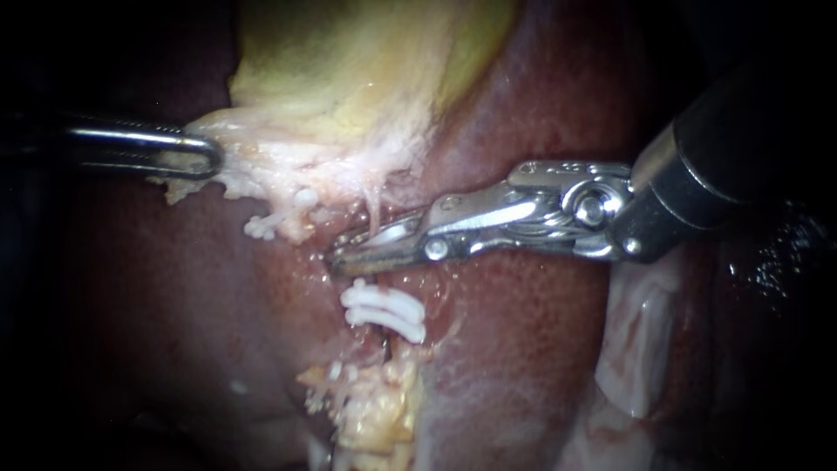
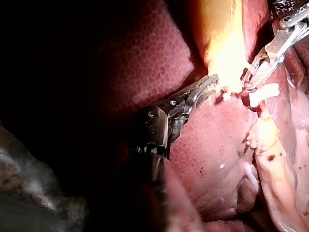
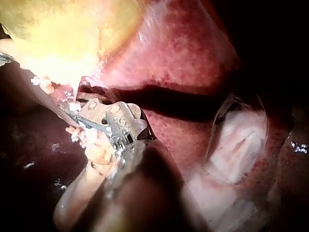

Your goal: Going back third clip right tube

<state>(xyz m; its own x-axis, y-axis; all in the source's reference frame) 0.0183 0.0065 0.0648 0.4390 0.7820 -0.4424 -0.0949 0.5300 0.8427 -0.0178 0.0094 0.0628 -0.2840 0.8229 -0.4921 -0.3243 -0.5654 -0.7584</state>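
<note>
Clips - a white stack, centre of the endoscope view, just below mid-frame, across the right tube, a thin pale strand running down from the gallbladder's lower edge. How many are in the stack is hard to say. Same clips show in the left wrist view, just beside the other instrument's tip.

The surface is all tissue: dark red liver fills the lower frame, yellow gallbladder is top centre, and a white fringe hangs under it. Smaller clips sit left of centre. Yellow fat is at bottom centre. No room in view.

Right instrument enters from the upper right, its shaft slanting down and its wrist nearly level, tip pointing left. The jaws are a little apart with a narrow gap, just above the clip stack - a white clip lies between them.

Left instrument comes in level from the left edge, upper left. Its jaws are clamped on the white fringe at the gallbladder's lower edge.
</note>
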